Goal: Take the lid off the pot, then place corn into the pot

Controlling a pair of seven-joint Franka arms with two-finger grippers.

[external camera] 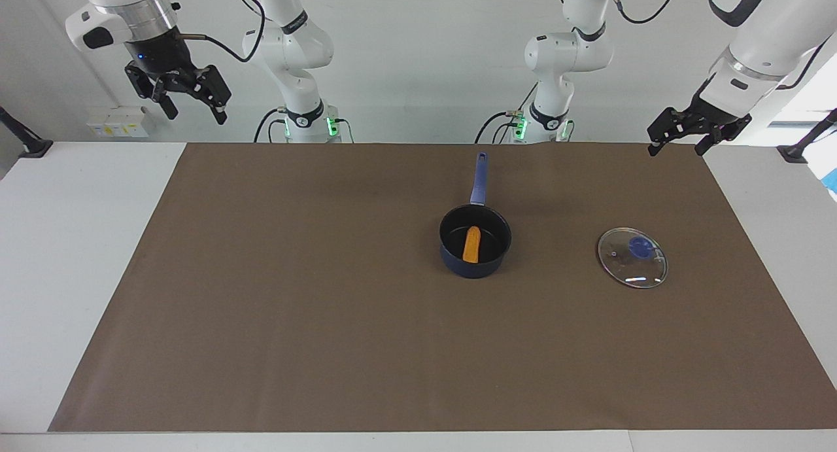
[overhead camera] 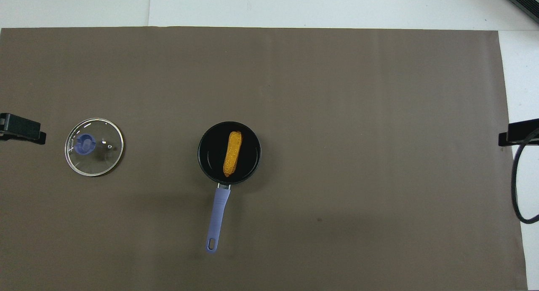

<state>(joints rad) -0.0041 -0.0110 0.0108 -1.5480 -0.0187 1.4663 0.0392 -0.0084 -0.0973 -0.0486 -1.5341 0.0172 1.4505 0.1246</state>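
1. Pot (external camera: 475, 241) sits on the brown mat (external camera: 294, 295), about mid-table, a bit toward the left arm's end; open mat all round it
2. Pot handle (overhead camera: 218, 217) runs straight toward the robots, hanging hole at its tip; it sticks out raised off the mat
3. Corn (overhead camera: 232, 153) lies inside the pot on the black bottom, long axis roughly in line with the handle, slightly skewed; one end near the wall by the handle, the other near the wall farthest from the robots
4. Lid (external camera: 632, 258) lies flat on the mat, knob up, well apart from the pot, toward the left arm's end; near that end of the mat but fully on it
5. Between pot and lid is bare mat; the whole stretch toward the right arm's end is bare mat too
6. Left gripper (external camera: 676, 140) hangs in the air over the mat's edge at the left arm's end, about midway front to back; fingers spread apart, nothing in them
7. Right gripper (external camera: 194, 106) is raised high at the right arm's end, about midway front to back; fingers apart, holding nothing
8. Both arms wait clear of pot and lid
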